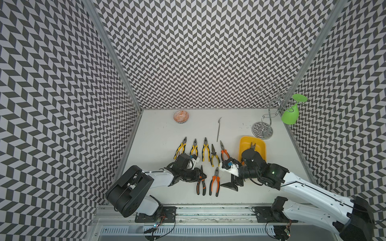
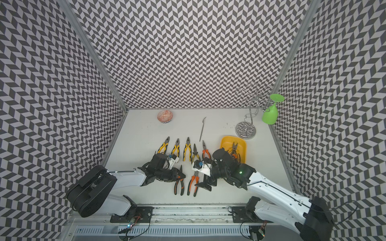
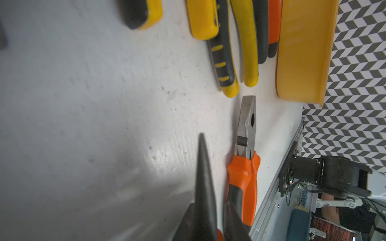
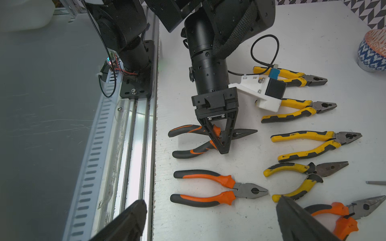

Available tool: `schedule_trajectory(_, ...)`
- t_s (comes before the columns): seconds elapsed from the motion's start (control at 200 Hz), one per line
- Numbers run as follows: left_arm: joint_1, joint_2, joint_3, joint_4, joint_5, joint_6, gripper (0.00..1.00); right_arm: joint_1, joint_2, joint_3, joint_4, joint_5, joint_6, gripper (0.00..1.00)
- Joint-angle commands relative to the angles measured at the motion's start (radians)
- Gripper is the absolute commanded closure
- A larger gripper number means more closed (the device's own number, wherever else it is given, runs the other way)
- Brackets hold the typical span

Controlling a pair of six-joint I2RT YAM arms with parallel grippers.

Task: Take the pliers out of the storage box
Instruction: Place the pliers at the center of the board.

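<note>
Pliers (image 2: 235, 148) in storage box (image 2: 226, 141) lie nose-away, behind-right of your right tool (image 1: 230, 183) (spread, empty); right arm (image 1: 302, 185) nearer. Left tool (image 4: 222, 144): cannot tell.

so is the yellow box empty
No, a pair of pliers lies inside the yellow storage box, seen in a top view.

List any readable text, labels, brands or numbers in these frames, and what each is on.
None can be read in any view.
pliers: only plain bars on the handles, no brand legible.
bowl: decorative pattern, no lettering.
storage box: plain yellow, unmarked.
</note>
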Motion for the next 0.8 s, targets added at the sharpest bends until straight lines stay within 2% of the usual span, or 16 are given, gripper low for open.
schedule_trajectory(0.0,0.004,-0.002,0.026,0.008,-0.023,0.018,0.63,0.006,-0.001,0.028,0.023,-0.001,-0.012,0.0)
schedule_trajectory(0.07,0.004,-0.008,0.031,-0.015,-0.03,0.029,0.52,0.007,-0.008,0.026,0.033,0.014,-0.006,0.0)
schedule_trajectory(0.225,0.005,-0.019,0.046,-0.065,-0.044,0.048,0.45,0.005,-0.031,0.025,0.061,0.093,0.043,0.01)
schedule_trajectory(0.471,0.005,-0.064,0.073,-0.175,-0.091,0.072,0.21,-0.003,-0.049,0.041,0.114,0.239,0.123,0.01)
schedule_trajectory(0.591,0.005,-0.093,0.082,-0.215,-0.108,0.093,0.09,-0.039,-0.049,0.05,0.157,0.305,0.23,0.01)
schedule_trajectory(0.686,-0.001,-0.142,0.083,-0.2,-0.109,0.137,0.06,-0.099,-0.038,0.069,0.165,0.369,0.369,0.01)
schedule_trajectory(0.796,-0.016,-0.237,0.083,-0.167,-0.132,0.244,0.02,-0.184,-0.026,0.093,0.143,0.418,0.486,0.01)
